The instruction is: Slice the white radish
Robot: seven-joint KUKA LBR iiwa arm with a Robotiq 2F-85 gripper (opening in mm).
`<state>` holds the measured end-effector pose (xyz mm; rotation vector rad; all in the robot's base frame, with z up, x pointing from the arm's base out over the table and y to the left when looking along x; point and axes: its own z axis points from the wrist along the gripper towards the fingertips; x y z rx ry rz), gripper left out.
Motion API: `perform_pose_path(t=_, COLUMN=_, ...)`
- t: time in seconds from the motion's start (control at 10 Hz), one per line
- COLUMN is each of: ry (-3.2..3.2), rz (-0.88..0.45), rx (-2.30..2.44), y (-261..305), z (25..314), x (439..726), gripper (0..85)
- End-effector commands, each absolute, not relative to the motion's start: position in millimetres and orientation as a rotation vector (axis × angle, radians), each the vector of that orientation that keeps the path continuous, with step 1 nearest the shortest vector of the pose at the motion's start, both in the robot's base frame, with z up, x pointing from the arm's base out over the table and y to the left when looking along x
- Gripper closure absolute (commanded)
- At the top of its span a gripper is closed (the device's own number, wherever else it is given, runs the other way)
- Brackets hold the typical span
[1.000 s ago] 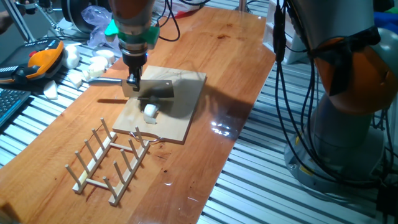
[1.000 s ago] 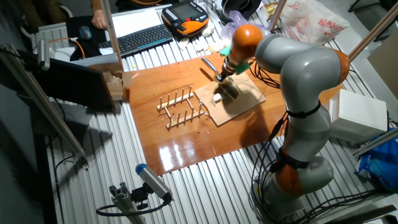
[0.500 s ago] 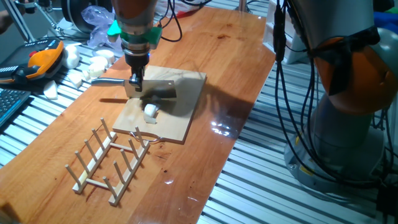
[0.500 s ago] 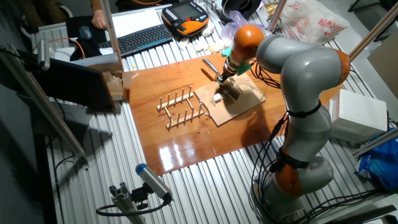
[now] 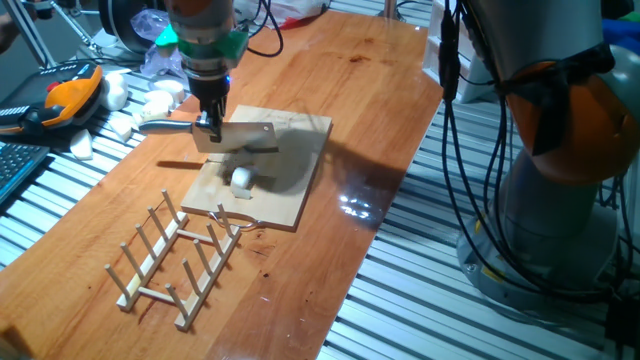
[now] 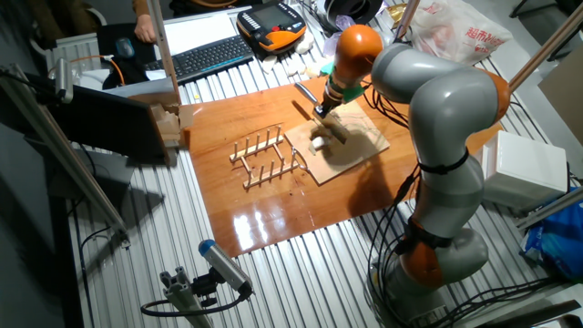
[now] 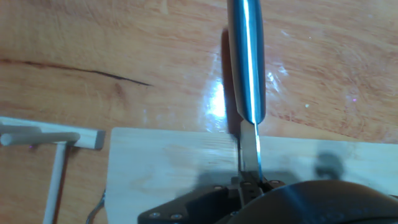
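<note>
The white radish (image 5: 242, 180) is a small pale chunk lying on the wooden cutting board (image 5: 295, 190). My gripper (image 5: 210, 128) is shut on a steel knife (image 5: 245, 138) and holds its flat blade in the air above the board, just behind the radish and apart from it. In the other fixed view the gripper (image 6: 322, 113) hangs over the radish (image 6: 318, 142) on the board (image 6: 360, 150). The hand view shows the knife's shiny handle (image 7: 245, 56) and thin blade edge over the board (image 7: 174, 168). The radish is out of view there.
A wooden dish rack (image 5: 175, 260) lies in front of the board. A pile of white chunks (image 5: 150, 105), a plastic bag (image 5: 150, 40) and an orange pendant (image 5: 65, 95) lie at the table's left edge. The arm's base (image 5: 560, 150) stands at the right.
The gripper has barely moved the knife. The radish has not moved.
</note>
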<state>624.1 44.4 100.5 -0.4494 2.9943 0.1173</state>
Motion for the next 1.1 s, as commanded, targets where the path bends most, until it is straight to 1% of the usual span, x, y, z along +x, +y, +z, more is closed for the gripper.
perform_pose_path(t=0.0, ry=2.995, rz=0.121, rx=-0.438, y=48.4, z=101.1, x=625.5, gripper=85.0)
perform_pose_path(t=0.3, ry=3.026, rz=0.115, rx=-0.405, y=59.2, z=114.8, x=620.2, gripper=85.0)
perform_pose_path(t=0.7, ry=3.019, rz=0.116, rx=-0.341, y=74.7, z=103.7, x=606.3, gripper=85.0)
perform_pose_path(t=0.9, ry=3.01, rz=0.105, rx=-0.345, y=72.9, z=103.2, x=607.3, gripper=85.0)
perform_pose_path(t=1.0, ry=3.013, rz=0.096, rx=-0.36, y=68.6, z=108.5, x=610.0, gripper=85.0)
